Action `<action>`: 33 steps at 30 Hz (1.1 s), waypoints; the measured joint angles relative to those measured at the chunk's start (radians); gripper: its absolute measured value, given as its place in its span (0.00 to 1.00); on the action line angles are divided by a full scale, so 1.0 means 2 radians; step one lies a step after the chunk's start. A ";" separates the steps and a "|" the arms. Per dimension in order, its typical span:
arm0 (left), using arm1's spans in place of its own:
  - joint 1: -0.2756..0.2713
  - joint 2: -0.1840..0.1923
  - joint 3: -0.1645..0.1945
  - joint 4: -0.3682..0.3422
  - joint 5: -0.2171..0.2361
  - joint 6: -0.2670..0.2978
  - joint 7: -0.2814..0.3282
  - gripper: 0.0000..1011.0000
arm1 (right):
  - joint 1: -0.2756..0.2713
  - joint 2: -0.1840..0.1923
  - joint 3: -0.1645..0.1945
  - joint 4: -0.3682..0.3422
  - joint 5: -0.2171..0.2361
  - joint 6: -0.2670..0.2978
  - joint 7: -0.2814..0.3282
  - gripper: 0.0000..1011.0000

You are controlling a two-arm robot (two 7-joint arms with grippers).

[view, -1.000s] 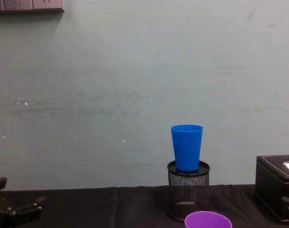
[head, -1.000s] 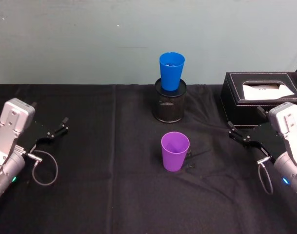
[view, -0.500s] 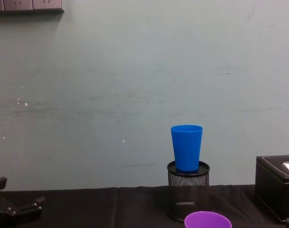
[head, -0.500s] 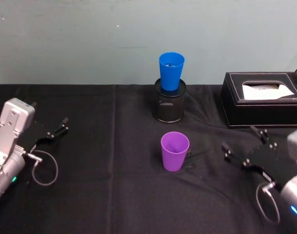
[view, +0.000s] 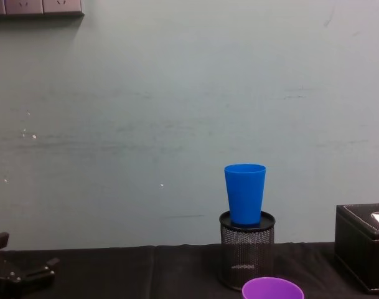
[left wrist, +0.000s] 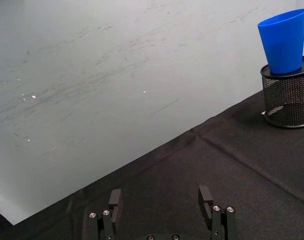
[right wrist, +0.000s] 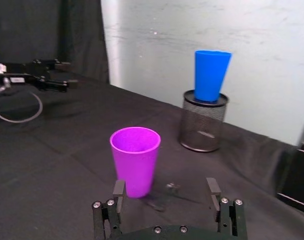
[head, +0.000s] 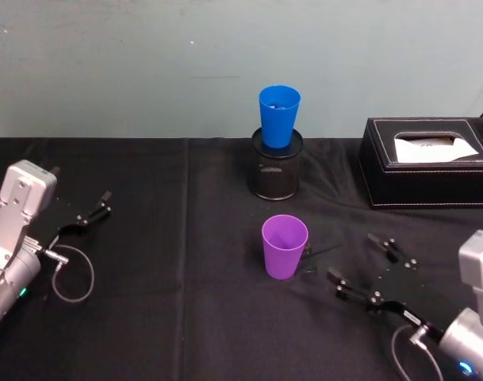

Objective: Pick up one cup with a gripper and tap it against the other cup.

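The purple cup [head: 285, 246], smooth, plain and tapered, stands upright on the black surface [head: 185, 278], near the empty, wide-open right hand [head: 352, 255]. The left hand [head: 94, 209] rests open, well apart.

The purple cup [head: 285, 246] and the blue cup [head: 278, 116] are smooth plastic with a soft sheen. The pen holder [head: 274, 178] is black wire mesh. A matt black cloth [head: 185, 302], faintly creased, lies under everything. The tissue box [head: 427, 176] looks like stitched black leather, with white paper [head: 433, 148] in its slot. The wall [head: 106, 63] is matt, scuffed paint.
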 joint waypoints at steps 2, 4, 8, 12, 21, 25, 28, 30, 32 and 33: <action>0.000 0.000 0.000 0.000 0.000 0.000 0.000 0.99 | 0.007 -0.003 -0.002 0.002 0.006 0.010 0.009 0.99; 0.000 0.000 0.000 0.000 0.000 0.000 0.000 0.99 | 0.019 -0.010 -0.005 0.005 0.013 0.028 0.023 0.99; 0.000 0.000 0.000 0.000 0.000 0.000 0.000 0.99 | 0.039 -0.021 -0.012 0.012 0.018 0.055 0.039 0.99; 0.000 0.000 0.000 0.000 0.000 0.000 0.000 0.99 | 0.060 -0.036 -0.023 0.025 0.006 0.076 0.045 0.99; 0.000 0.000 0.000 0.000 0.000 0.000 0.000 0.99 | 0.089 -0.061 -0.038 0.054 -0.033 0.082 0.048 0.99; 0.000 0.000 0.000 0.000 0.000 0.000 0.000 0.99 | 0.102 -0.072 -0.042 0.072 -0.046 0.075 0.053 0.99; 0.000 0.000 0.000 0.000 0.000 0.000 0.000 0.99 | 0.113 -0.084 -0.043 0.091 -0.052 0.062 0.063 0.99; 0.000 0.000 0.000 0.000 0.000 0.000 0.000 0.99 | 0.117 -0.090 -0.043 0.099 -0.053 0.055 0.068 0.99; 0.000 0.000 0.000 0.000 0.000 0.000 0.000 0.99 | 0.120 -0.094 -0.043 0.107 -0.054 0.049 0.072 0.99; 0.000 0.000 0.000 0.000 0.000 0.000 0.000 0.99 | 0.122 -0.098 -0.042 0.114 -0.055 0.043 0.075 0.99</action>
